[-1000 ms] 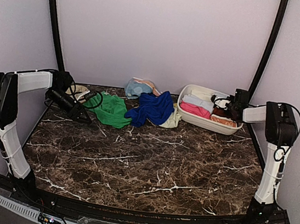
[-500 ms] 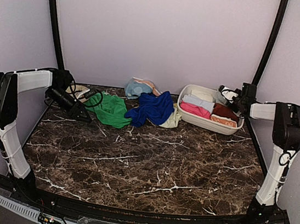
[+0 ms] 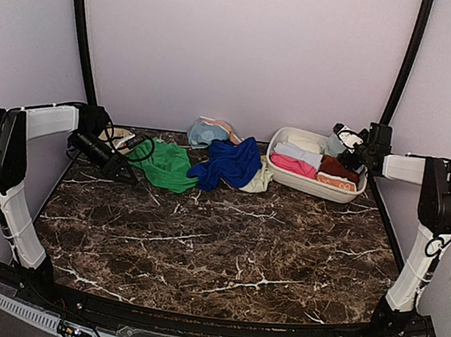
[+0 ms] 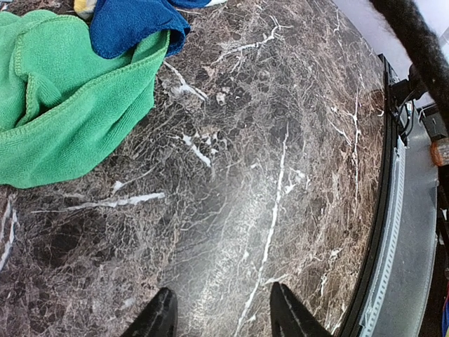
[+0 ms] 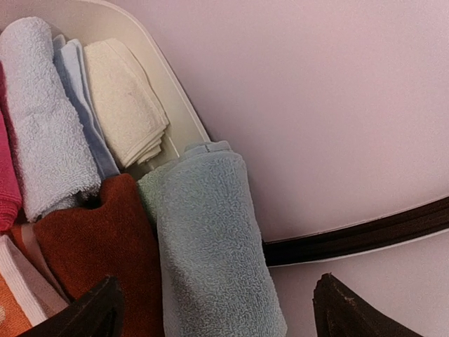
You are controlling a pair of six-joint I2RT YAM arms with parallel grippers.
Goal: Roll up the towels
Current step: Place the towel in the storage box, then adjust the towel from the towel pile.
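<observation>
Rolled pale-blue towel [image 5: 207,232] is lying lengthwise between the wide-apart right jaws, far end pointing at the basin [image 5: 174,98] rim; left jaws are hanging apart.

Left claw [image 4: 223,324] parted, low; right claw [image 5: 221,305] spread wide, raised
</observation>
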